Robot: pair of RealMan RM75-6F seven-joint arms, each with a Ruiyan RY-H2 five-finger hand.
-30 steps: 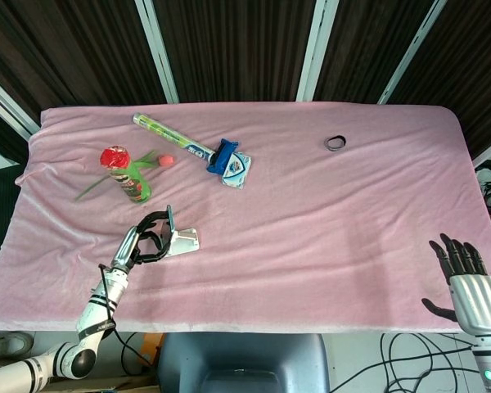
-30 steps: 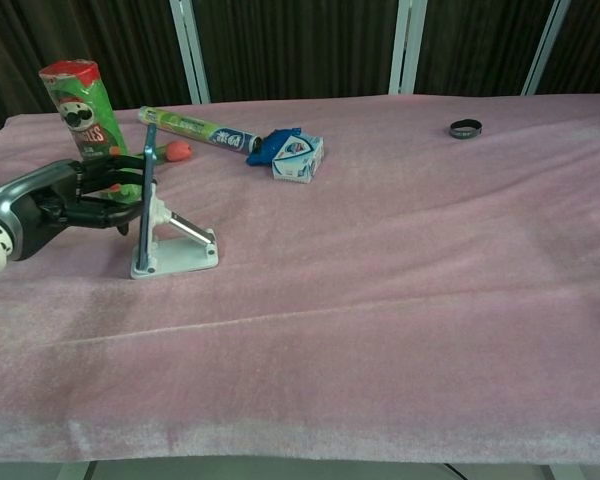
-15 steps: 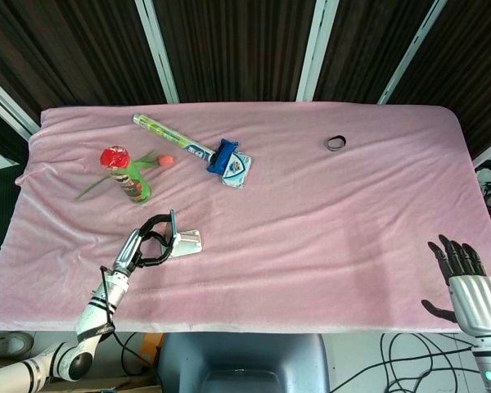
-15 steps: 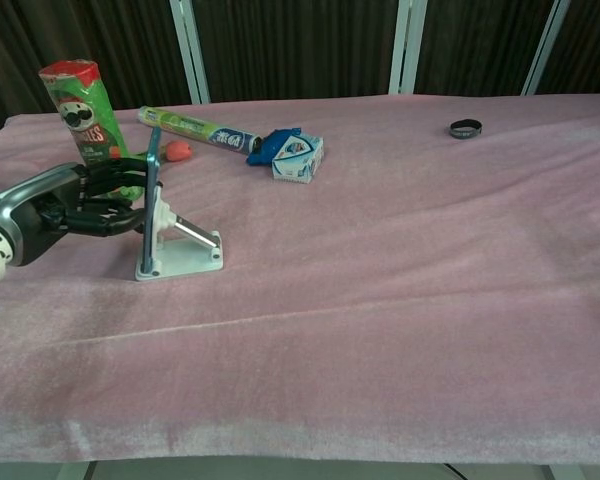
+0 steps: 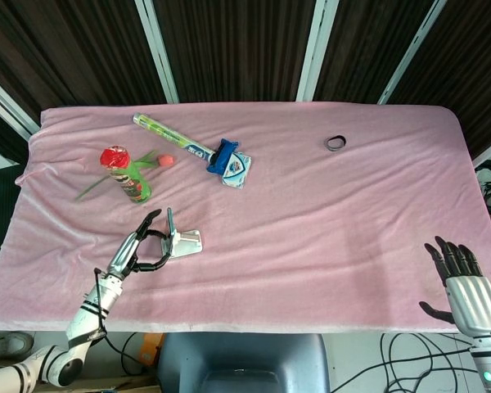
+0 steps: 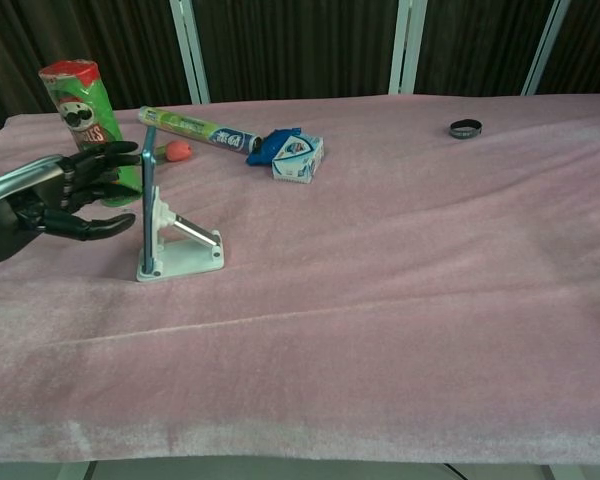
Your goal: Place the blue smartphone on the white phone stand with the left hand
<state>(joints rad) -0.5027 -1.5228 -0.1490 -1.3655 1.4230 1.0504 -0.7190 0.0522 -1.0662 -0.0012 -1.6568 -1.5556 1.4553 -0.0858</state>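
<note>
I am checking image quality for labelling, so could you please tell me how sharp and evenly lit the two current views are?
Head view: even, soft light, no glare on the pink cloth; the blue smartphone on the white phone stand looks small but sharp. Chest view: the left hand is sharp at the frame's left edge, the far backdrop is dark, and shadows are faint.

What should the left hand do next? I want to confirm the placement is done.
Probably draw the left hand back toward the table edge. The phone stands upright on the stand, and the fingers are spread apart beside it with a gap between, holding nothing, so only clearing away without bumping it seems left.
</note>
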